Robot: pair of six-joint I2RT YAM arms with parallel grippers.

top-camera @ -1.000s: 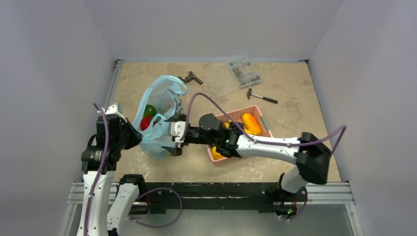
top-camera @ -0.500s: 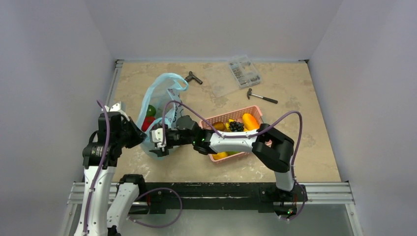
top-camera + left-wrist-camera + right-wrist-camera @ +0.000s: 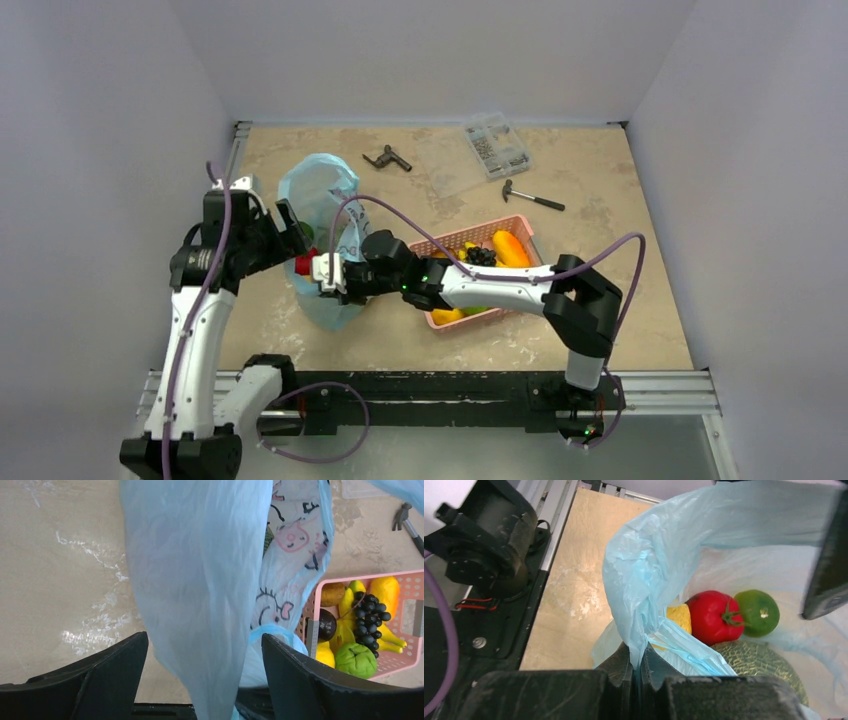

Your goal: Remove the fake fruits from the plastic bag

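Observation:
The pale blue plastic bag (image 3: 322, 195) stands bunched at the left of the table. My right gripper (image 3: 636, 666) is shut on a fold of its rim, holding the mouth up. Inside lie a red tomato (image 3: 713, 618), a netted grey-green melon (image 3: 760, 664), a lime-green fruit (image 3: 757, 612) and part of a yellow piece (image 3: 680, 618). My left gripper (image 3: 205, 680) is open at the bag's left side (image 3: 287, 232). Bag film (image 3: 200, 580) hangs loose between its fingers (image 3: 100, 675) without being pinched. From above only a bit of the tomato (image 3: 302, 264) shows.
A pink slatted basket (image 3: 516, 222) with dark grapes (image 3: 370, 620), yellow fruits and a green fruit (image 3: 356, 660) sits right of the bag, under my right arm. At the back lie a hammer (image 3: 533, 197), a clear parts box (image 3: 497, 143) and a dark tool (image 3: 388, 157).
My right gripper reached left and shut on the bag's rim. My left gripper opened, letting go of the bag, and shifted farther back. The bag's mouth is now narrower and a little lower.

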